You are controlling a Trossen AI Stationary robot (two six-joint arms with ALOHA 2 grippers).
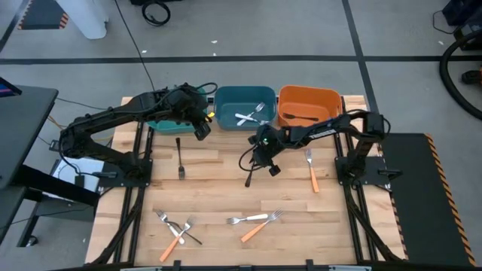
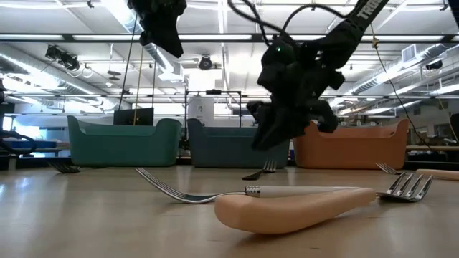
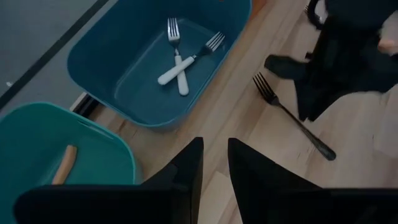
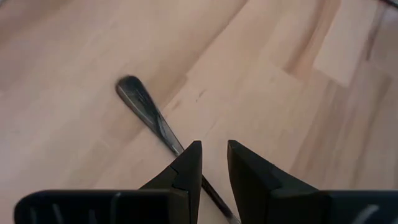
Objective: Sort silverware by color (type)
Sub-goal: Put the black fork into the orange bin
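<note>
— Orange-handled fork (image 2: pixel 287 209) lies closest, crossed with a silver fork (image 2: pixel 179 190) on the tabletop (image 1: pixel 218 197).

— And the right claw (image 1: pixel 260 156)?

— Low over a black fork (image 4: pixel 146 112), fingers narrowly apart, nothing gripped. Its arm hides part of the blue bin (image 1: pixel 241 109), where two white-handled forks (image 3: pixel 180 62) lie crossed.

— Left claw (image 1: pixel 201 129)?

— Slightly apart, empty, beside the teal bin (image 3: pixel 37 143). The right arm has readable writing: “TRON”.

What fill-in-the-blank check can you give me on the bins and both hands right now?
The blue bin holds ____ forks.
The right hand hovers over a ____ fork on the table.
The left hand hovers beside the ____ bin.
A black fork lies in the ____ bin.

Missing words: two; black; teal; orange
</note>
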